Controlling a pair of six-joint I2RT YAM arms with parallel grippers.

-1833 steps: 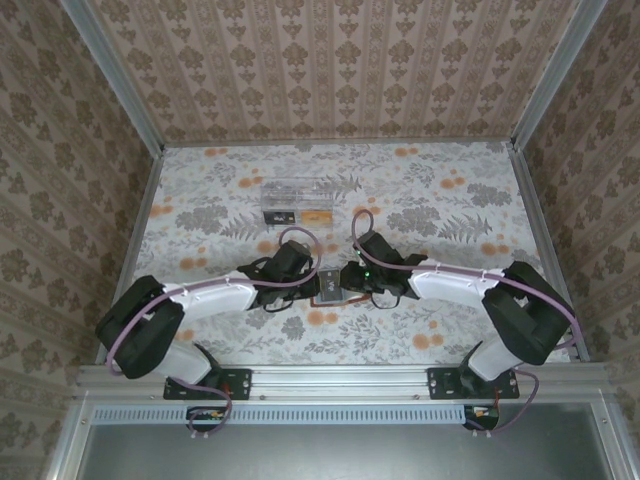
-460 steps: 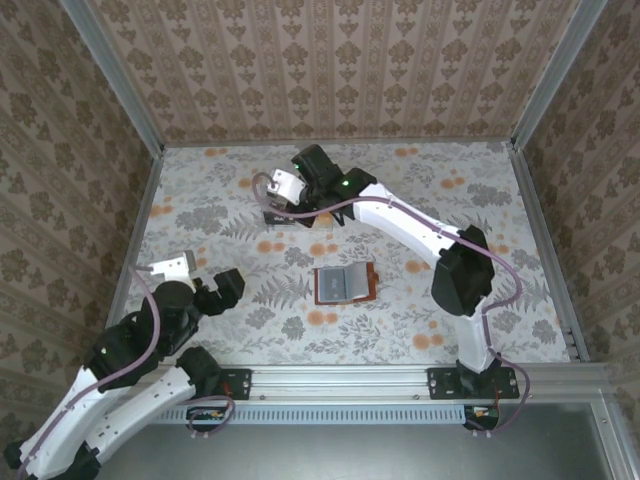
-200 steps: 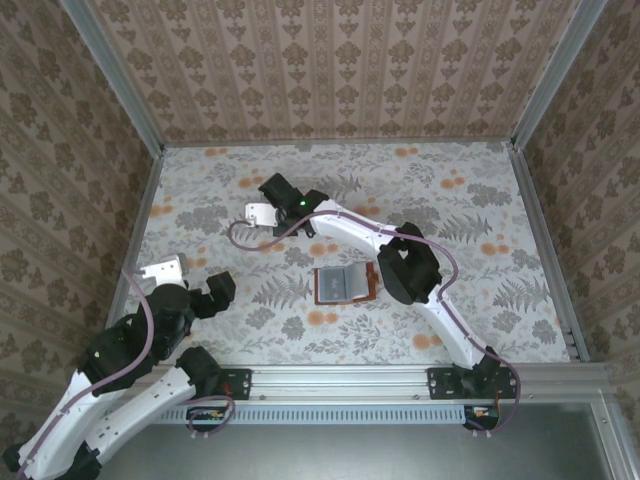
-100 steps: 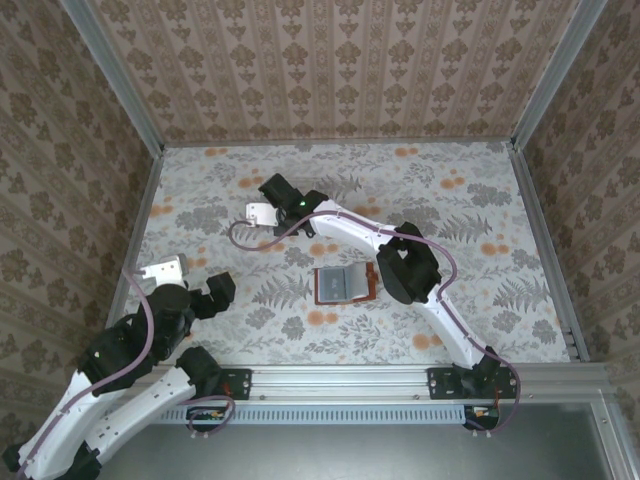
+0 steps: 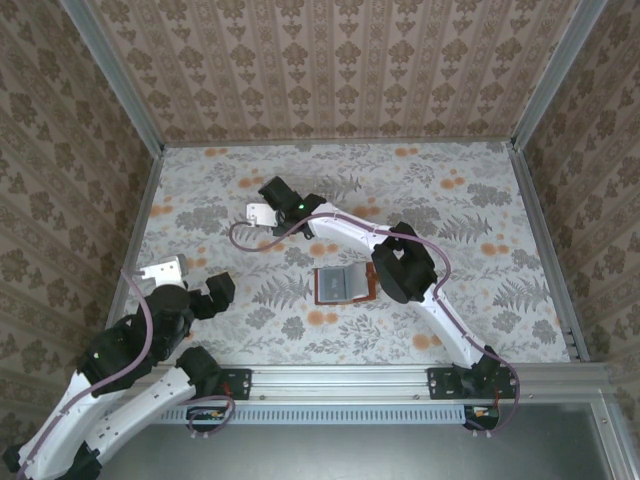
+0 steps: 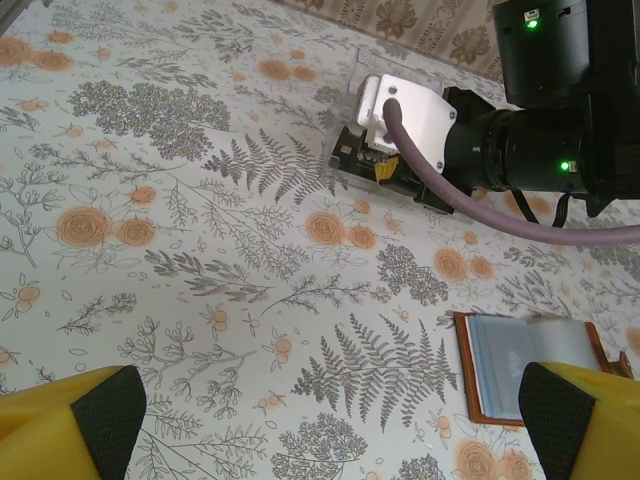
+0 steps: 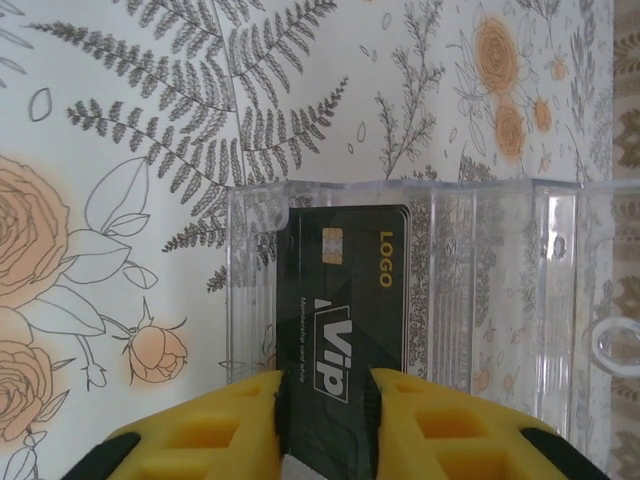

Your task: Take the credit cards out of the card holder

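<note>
While R pincer (image 7: 325, 420) stands parted over black VIP card (image 7: 345, 300) in clear box (image 7: 480, 280) — far left — L pincer (image 6: 330, 410) gapes wide.

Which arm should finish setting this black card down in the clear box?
Right. The right fingers flank the black card, already inside the clear box. The left fingers hang open and empty near the table's near-left edge, away from it.

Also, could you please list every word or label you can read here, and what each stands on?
"LOGO": gold, on the black card in the clear plastic box.
"ViP": white, on the same card.
Small white line beside "ViP": too blurred to read.
On the card holder: no text visible.
</note>
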